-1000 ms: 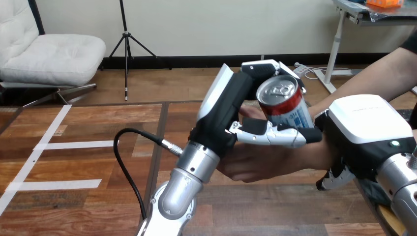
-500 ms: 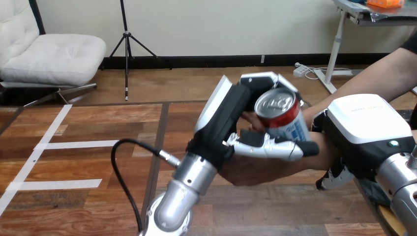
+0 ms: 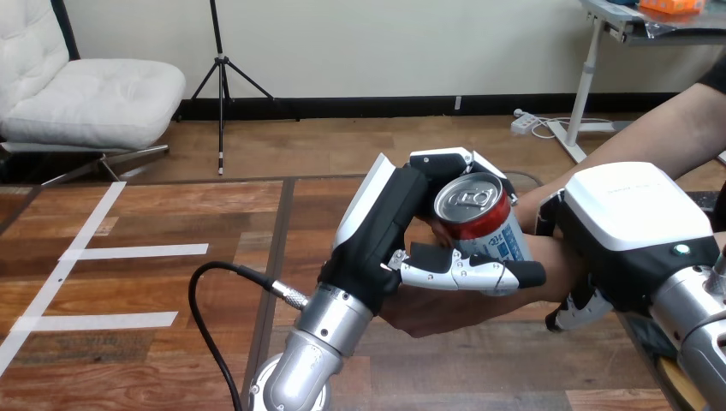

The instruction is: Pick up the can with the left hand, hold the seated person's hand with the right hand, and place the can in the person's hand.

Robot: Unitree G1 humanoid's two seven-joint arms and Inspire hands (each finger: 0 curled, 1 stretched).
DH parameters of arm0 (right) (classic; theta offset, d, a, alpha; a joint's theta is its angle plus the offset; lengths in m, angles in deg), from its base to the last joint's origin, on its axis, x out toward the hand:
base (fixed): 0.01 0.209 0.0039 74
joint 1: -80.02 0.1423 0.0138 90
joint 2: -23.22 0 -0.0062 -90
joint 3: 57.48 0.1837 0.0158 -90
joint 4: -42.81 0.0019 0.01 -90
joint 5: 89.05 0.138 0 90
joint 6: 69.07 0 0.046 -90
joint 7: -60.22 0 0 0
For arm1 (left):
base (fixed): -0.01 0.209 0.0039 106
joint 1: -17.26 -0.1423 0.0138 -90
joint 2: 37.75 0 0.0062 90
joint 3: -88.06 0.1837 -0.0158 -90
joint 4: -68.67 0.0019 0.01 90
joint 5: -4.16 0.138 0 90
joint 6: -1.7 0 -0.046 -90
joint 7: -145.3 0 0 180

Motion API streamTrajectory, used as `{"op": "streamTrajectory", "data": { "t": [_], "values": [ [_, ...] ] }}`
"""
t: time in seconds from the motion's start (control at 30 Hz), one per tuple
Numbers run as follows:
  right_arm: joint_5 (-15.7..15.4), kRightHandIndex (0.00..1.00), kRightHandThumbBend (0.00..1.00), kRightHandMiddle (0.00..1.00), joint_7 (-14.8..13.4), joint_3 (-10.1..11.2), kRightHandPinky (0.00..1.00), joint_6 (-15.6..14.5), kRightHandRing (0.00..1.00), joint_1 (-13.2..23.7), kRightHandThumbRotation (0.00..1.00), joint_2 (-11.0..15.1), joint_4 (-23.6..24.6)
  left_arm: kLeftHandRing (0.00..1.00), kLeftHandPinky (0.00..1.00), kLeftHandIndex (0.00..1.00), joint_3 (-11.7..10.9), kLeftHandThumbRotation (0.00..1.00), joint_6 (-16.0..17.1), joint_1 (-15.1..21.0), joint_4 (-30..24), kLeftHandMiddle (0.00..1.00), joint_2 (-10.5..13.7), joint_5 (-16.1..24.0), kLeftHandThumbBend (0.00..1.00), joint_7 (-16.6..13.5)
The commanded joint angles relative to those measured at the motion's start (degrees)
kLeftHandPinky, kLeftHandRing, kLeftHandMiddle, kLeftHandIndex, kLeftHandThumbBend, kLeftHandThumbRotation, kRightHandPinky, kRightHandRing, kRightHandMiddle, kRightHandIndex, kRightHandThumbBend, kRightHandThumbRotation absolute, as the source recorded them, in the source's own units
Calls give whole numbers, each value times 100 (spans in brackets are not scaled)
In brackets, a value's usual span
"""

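A can (image 3: 481, 224) with a red top and a blue-and-white body stands upright in my left hand (image 3: 377, 227), which is shut on it. Its fingers (image 3: 445, 161) curl over the can's far side and its thumb (image 3: 467, 272) lies along the near side. The person's hand (image 3: 437, 308) is open, palm up, right under the can and my thumb; I cannot tell whether the can touches the palm. My right hand (image 3: 629, 224) sits over the person's wrist (image 3: 556, 257), with its fingers over the far side and its thumb beneath on the near side.
The wooden table (image 3: 128, 360) stretches out to the left, with white tape lines (image 3: 94, 253) on it and a dark seam (image 3: 272, 257) running away from me. The person's forearm (image 3: 659, 128) comes in from the upper right.
My left hand has lowered the can and brought it slightly left, closer to the person's palm. My right hand has stayed on the wrist.
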Motion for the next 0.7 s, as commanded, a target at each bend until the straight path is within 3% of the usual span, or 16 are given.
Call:
{"op": "streamTrajectory", "data": {
  "t": [0.0,0.17,0.67],
  "values": [
    [25,50,93,41,-107,146,27,12,33,258,0,-27,122,39,33,43,-94,2,17,151,-351,43,-11,-108,79,-27],
    [22,51,90,42,10,137,28,-61,34,273,0,-51,133,39,33,43,-115,2,3,122,-382,43,-5,-113,79,-36],
    [13,51,92,43,-68,139,29,11,35,259,0,-11,113,40,34,44,-195,0,95,64,-393,44,53,-65,77,-114]
  ]
}}
